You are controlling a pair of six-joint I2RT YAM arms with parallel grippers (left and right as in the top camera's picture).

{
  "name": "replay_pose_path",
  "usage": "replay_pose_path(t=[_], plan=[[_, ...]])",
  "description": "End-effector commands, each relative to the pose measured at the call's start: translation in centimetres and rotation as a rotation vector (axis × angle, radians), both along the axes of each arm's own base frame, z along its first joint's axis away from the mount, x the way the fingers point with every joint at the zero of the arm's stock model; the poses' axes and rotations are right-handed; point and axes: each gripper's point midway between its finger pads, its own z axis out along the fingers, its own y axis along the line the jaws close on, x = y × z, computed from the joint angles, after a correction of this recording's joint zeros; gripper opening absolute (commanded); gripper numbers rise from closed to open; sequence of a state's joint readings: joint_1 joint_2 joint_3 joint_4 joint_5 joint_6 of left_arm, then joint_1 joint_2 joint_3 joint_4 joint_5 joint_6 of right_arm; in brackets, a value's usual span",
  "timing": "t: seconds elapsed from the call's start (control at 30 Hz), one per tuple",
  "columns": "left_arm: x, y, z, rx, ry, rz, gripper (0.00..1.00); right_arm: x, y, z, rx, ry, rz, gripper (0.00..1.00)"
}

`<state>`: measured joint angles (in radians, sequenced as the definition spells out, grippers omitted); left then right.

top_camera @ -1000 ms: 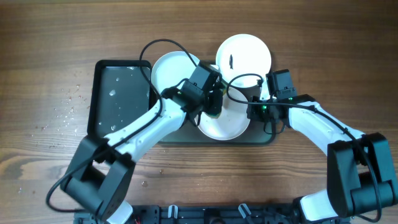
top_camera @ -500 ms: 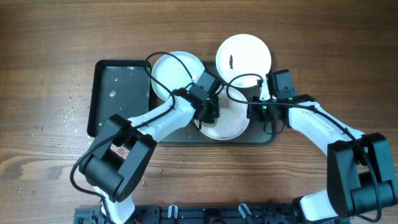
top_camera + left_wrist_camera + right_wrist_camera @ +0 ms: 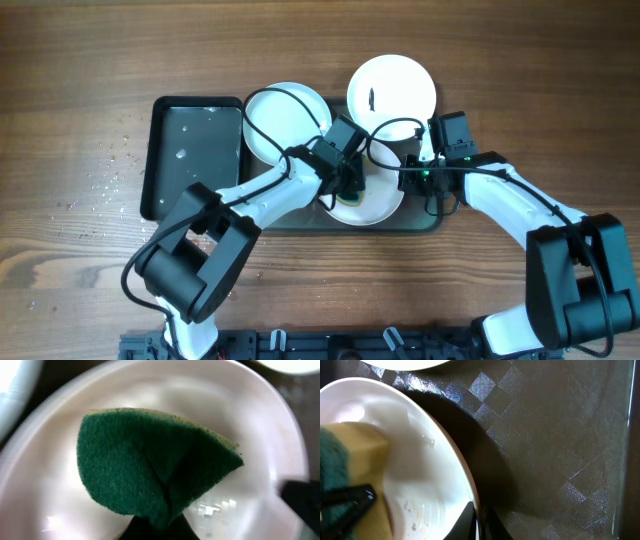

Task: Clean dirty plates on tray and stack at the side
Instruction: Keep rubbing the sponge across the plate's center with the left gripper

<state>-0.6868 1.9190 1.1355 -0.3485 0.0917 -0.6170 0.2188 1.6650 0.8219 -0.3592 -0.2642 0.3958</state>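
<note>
Green sponge [image 3: 155, 470] was pinched by left gripper [image 3: 152, 532] and pressed onto front plate [image 3: 378, 205] | its rim was clamped tight by right gripper [image 3: 477, 512] | front plate was seated on grey-green tray [image 3: 560, 435], near front edge

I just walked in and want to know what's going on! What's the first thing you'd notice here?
The green sponge catches the eye first: the left gripper holds it on a white plate on the tray, mid-table. The right gripper pinches that plate's rim in its jaws. Farther back, another plate shows a small dark smear.
</note>
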Motion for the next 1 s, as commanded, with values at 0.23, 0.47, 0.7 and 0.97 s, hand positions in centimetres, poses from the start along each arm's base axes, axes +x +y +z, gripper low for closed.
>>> replay_pose_path(t=[0.23,0.47,0.7,0.97], plan=[[0.0,-1.9,5.3,-0.084,-0.105,-0.035,0.62,0.6,1.2,1.3,0.038,-0.035,0.037,0.09],[-0.9,-0.7,4.6,-0.002,-0.103,-0.060,0.64,0.6,1.2,1.3,0.038,-0.035,0.037,0.10],[-1.7,-0.4,2.2,0.104,-0.100,-0.067,0.65,0.6,1.2,1.3,0.038,-0.035,0.037,0.10],[-1.2,0.1,0.0,0.165,-0.104,-0.052,0.63,0.6,1.2,1.3,0.038,-0.035,0.038,0.13]])
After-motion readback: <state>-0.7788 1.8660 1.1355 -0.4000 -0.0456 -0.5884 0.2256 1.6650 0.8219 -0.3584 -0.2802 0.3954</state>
